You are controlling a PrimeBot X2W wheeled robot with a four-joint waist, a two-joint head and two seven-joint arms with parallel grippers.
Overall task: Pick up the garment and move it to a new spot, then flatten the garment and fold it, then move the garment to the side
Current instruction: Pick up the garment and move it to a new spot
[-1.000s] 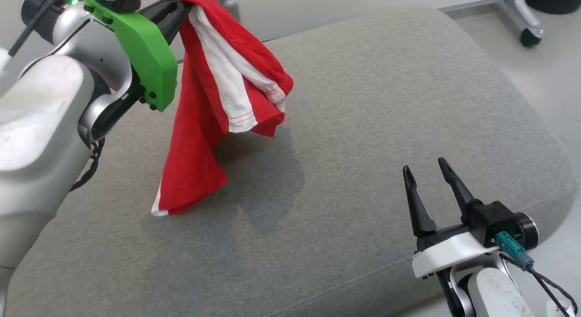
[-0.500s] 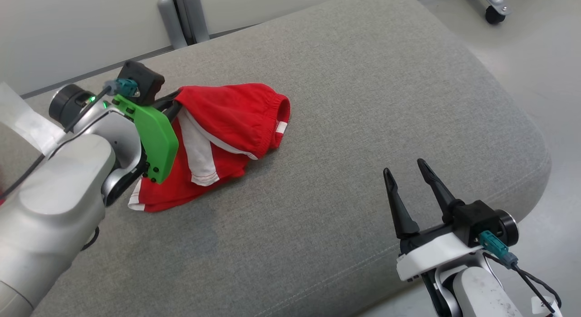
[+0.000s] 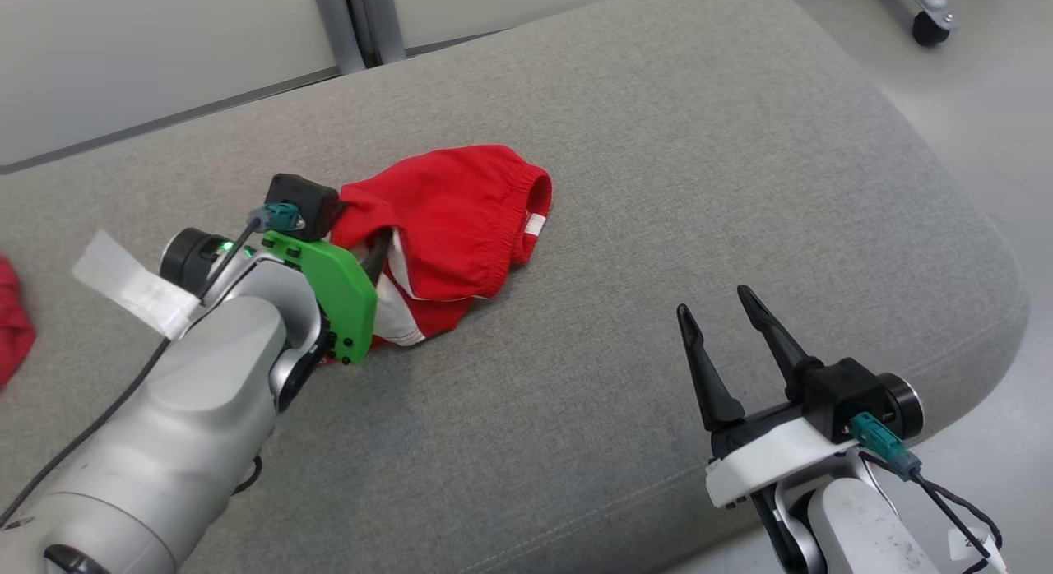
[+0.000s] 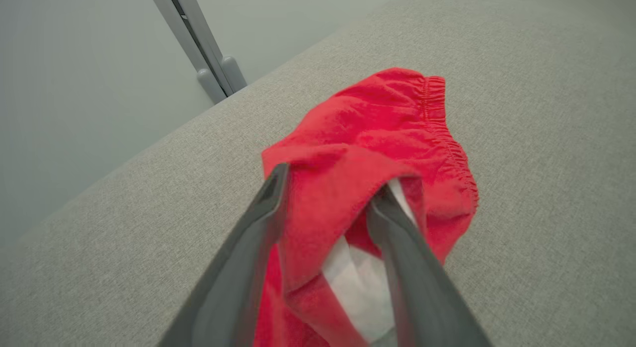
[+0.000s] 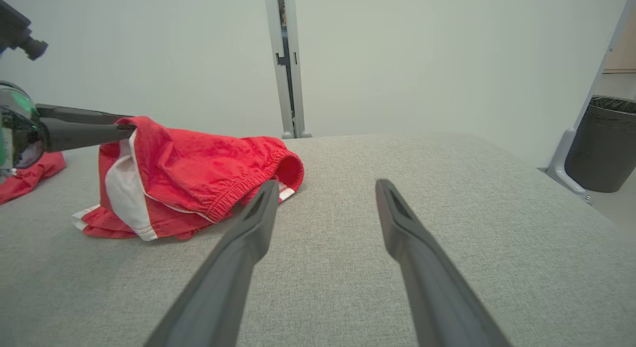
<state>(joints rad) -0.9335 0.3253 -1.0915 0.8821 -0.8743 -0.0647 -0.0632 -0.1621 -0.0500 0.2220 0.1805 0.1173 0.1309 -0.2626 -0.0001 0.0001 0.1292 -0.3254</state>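
Since a second ago the garment [image 3: 461, 229] has come down onto the grey cushion [image 3: 699, 187], crumpled. The left gripper [image 4: 330, 183], released, has cloth loose between its fingers [image 4: 258, 227] and is nearer; the right gripper [image 3: 714, 303], open, is well apart.

Bright, even diffuse light from above, no glare. Only a faint soft shadow along the garment [image 3: 461, 220]. Head view sharp. Left wrist fingers [image 4: 238, 277] blurry up close; wrist views stretch toward edges.
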